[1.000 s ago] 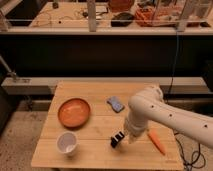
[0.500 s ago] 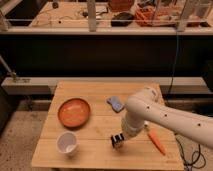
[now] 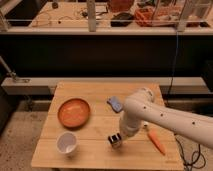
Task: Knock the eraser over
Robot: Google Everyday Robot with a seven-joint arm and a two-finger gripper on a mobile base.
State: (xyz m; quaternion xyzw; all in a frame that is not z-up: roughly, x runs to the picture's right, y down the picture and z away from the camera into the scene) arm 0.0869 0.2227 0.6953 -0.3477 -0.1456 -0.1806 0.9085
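On the wooden desk (image 3: 95,132), a white cup (image 3: 66,143) stands at the front left beside an orange bowl (image 3: 74,112). Right of them the pincer (image 3: 116,140) hovers above the desk's front; the eraser cannot be made out apart from it, presumably right there. Whether its fingers are apart is impossible to tell. A blue-grey pad (image 3: 115,103) and a carrot (image 3: 156,141) lie clear.

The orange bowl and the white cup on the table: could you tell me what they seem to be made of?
The orange bowl looks like matte plastic or glazed ceramic: even colour, soft sheen. The white cup seems plastic or ceramic, smooth and plain. The table shows pale wood planks. The gripper hovers at the eraser, right of the cup.
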